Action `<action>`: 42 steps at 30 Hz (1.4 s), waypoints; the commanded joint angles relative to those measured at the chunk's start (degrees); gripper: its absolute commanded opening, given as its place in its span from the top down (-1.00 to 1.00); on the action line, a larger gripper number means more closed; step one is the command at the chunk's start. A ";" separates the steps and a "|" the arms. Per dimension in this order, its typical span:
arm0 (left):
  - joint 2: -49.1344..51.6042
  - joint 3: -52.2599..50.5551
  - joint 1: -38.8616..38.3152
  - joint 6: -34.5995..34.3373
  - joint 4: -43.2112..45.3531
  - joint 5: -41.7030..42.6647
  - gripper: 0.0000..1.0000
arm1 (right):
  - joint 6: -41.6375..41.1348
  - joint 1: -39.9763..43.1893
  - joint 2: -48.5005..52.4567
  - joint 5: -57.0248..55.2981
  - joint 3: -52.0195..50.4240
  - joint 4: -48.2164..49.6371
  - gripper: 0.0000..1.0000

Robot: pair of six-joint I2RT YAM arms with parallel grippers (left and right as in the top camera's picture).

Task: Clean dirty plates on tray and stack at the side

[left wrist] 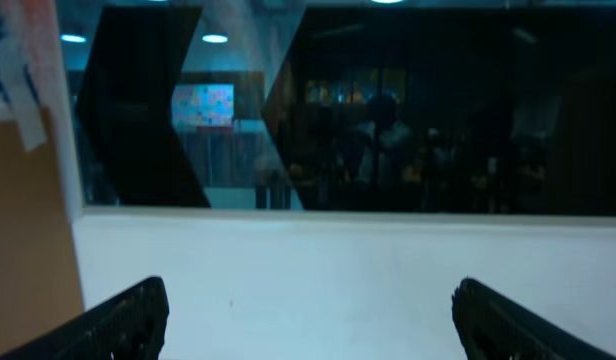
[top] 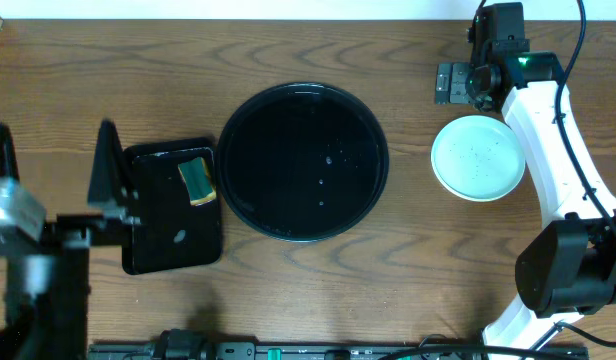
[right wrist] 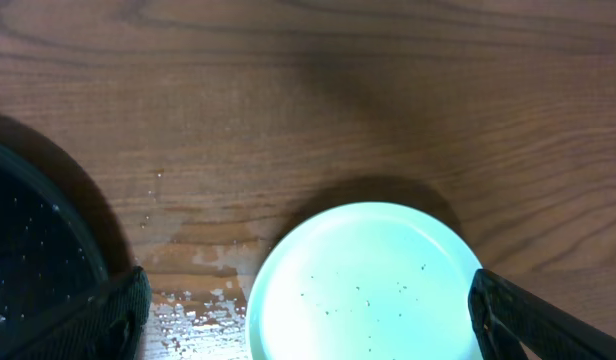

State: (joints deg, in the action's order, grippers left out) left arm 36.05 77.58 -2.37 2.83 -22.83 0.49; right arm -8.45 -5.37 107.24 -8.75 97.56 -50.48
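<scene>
Wooden table (right wrist: pixel 288 120) wet beside the tray (right wrist: pixel 28 260); seemingly dark windows (left wrist: pixel 388 110) beyond.

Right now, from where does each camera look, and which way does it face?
Overhead: above the table, facing straight down at the tray, small tray and plate; left arm and right arm show.
Left wrist: on the left arm, facing level at a wall and dark window; open left hand shows.
Right wrist: over the table, facing down at the plate; open right hand shows.
Overhead and right wrist share the plate and tray rim.
</scene>
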 commanded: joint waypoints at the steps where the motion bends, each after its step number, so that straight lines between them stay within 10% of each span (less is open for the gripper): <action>1: -5.16 -8.76 1.18 -0.55 3.76 0.83 -0.82 | 0.83 -0.28 -1.18 0.04 1.01 -0.09 -0.98; 16: -25.18 -50.23 6.58 -12.00 27.12 1.31 -0.82 | 0.83 -0.28 -1.18 0.04 1.01 -0.09 -0.99; 42: -35.95 -76.30 6.14 -12.63 33.99 1.68 -0.82 | 0.81 -0.28 -1.18 0.04 1.01 -0.09 -0.99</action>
State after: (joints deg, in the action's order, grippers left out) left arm 0.58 4.73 4.01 -9.23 8.58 1.58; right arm -8.45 -5.37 107.24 -8.73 97.56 -50.50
